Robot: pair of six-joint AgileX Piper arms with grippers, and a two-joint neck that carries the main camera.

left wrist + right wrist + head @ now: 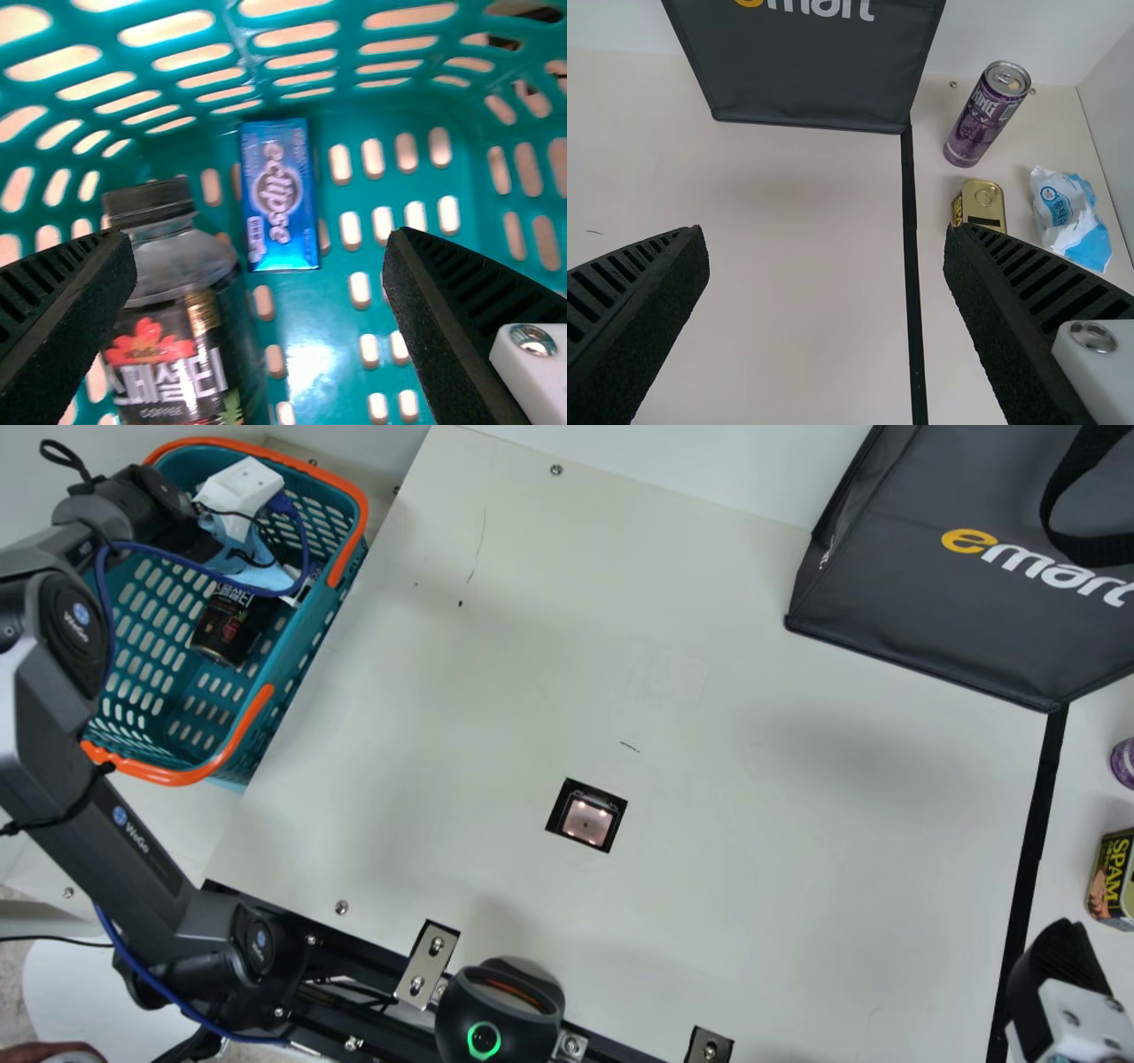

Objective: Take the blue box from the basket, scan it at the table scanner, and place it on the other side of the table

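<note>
Where the table has its near edge, a black rounded device with a green ring [500, 1010] is standing. At the near right, the right gripper [1061, 961] is above the table, close to the black strip [1028, 850], and its jaws are wide apart. A small yellow tin [1112, 879] is just beyond it. The square scanner window [586, 821] is lit, near the middle. Next to the tin are a purple drink can [983, 115] and a white-and-blue crumpled packet [1070, 217]. At the left, the left gripper [239, 491] is in the teal basket [199, 773], its jaws also wide. On the basket's bottom lies the blue box [280, 195], beside a black-capped bottle [182, 310]. At the far right stands the dark grey bag [921, 558].
</note>
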